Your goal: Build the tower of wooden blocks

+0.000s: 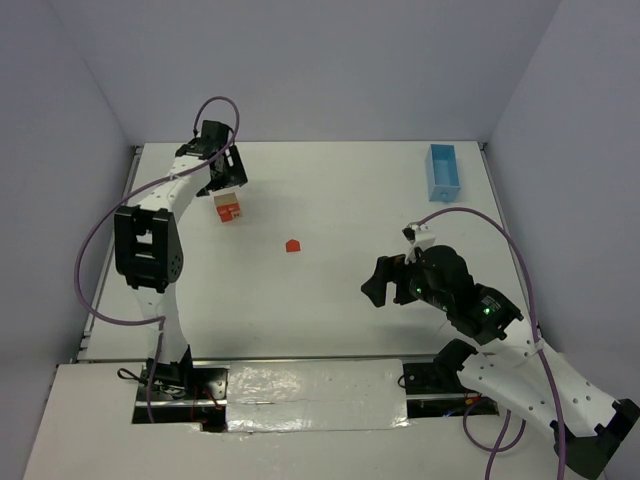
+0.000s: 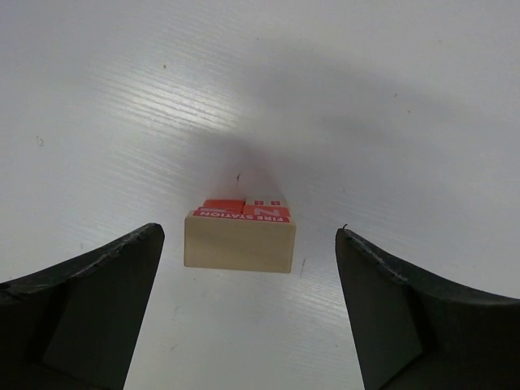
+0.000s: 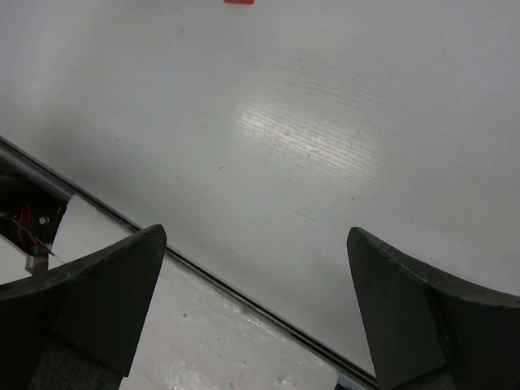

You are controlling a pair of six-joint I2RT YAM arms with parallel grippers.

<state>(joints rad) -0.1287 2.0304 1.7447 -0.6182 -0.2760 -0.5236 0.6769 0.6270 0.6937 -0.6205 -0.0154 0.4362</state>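
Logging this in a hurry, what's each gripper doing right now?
Left gripper: open, empty, not touching the wood blocks.
Right gripper: open, empty.

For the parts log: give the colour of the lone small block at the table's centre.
The lone block is red-orange, clearest in the top external view.

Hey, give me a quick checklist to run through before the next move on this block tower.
1. left fingers open, clear of the block stack on both sides: ok.
2. block stack upright on the table: ok.
3. loose red block lying apart mid-table, unobstructed: ok.
4. right fingers open and empty: ok.
5. tower finished: not ok, loose red block not stacked.
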